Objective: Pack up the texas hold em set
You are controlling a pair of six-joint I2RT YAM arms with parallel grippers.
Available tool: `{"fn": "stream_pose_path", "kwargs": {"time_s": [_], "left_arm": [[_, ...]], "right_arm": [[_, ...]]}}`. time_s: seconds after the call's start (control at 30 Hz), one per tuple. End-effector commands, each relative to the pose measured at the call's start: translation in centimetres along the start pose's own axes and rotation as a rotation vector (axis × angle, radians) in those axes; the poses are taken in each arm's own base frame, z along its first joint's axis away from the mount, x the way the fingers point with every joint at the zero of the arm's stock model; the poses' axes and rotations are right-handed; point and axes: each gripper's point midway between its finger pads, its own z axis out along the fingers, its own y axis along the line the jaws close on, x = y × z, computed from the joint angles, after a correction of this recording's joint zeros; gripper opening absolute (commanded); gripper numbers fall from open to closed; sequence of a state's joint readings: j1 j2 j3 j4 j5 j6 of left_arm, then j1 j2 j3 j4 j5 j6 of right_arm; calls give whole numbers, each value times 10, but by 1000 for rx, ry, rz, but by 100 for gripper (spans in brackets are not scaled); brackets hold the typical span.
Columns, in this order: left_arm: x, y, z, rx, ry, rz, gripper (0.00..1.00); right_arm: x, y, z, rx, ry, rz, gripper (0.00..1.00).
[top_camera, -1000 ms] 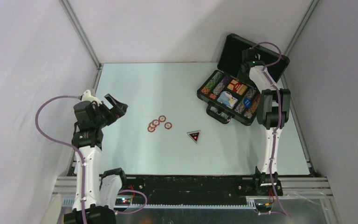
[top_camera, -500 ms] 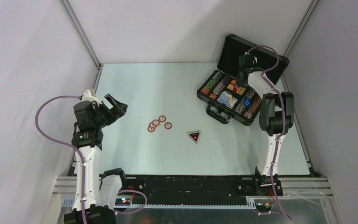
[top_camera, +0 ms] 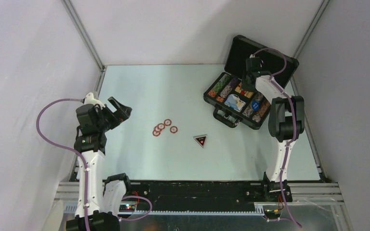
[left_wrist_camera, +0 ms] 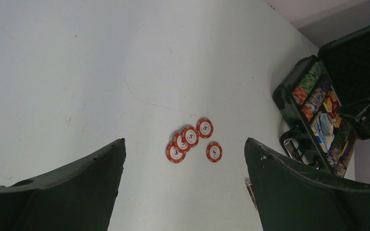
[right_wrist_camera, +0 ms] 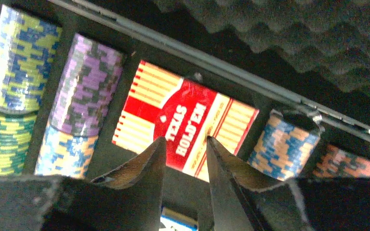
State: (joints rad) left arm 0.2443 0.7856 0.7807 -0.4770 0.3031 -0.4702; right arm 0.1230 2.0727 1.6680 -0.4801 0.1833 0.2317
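Right claw [right_wrist_camera: 185,144], slightly parted and empty, hangs over the card box [right_wrist_camera: 192,113]; left claw [top_camera: 120,109] gapes empty.

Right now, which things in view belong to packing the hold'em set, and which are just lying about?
Job: black case, chip rows and card box in it; loose red-white chips and triangular marker on the table.
Not the job: purple arm cable; no stray item seen.

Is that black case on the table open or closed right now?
Open. The case has its foam-lined lid standing raised behind it, leaving the chip rows and the red-white card box exposed.
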Motion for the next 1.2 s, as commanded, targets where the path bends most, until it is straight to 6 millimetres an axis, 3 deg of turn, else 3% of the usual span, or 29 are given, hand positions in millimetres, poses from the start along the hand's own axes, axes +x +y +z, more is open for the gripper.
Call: {"fn": "stream_pose_path", "kwargs": {"time_s": [0.0,0.17,0.3,0.57,0.9,1.07,1.17], "left_arm": [[-7,-2,-1,22,-30,2,97],[-7,-1,-1,15,-34,2,97],[-7,0,-1,11,-36,2,97],[-7,1,0,6,-36,3,97],[-6,2,1,4,-33,2,97],[-7,2,0,3,-35,3,97],[-7,2,0,5,-36,3,97]], "right_arm": [[-42,7,-50,-45,-143,1,42],[-70,17,-102,-139,-276,19,57],[-63,13,-122,-155,-287,55,59],[-13,9,-140,-120,-201,73,56],[60,60,-190,-259,-122,-53,57],[72,53,-198,-243,-100,-16,60],[76,49,-199,-235,-97,-21,70]]}}
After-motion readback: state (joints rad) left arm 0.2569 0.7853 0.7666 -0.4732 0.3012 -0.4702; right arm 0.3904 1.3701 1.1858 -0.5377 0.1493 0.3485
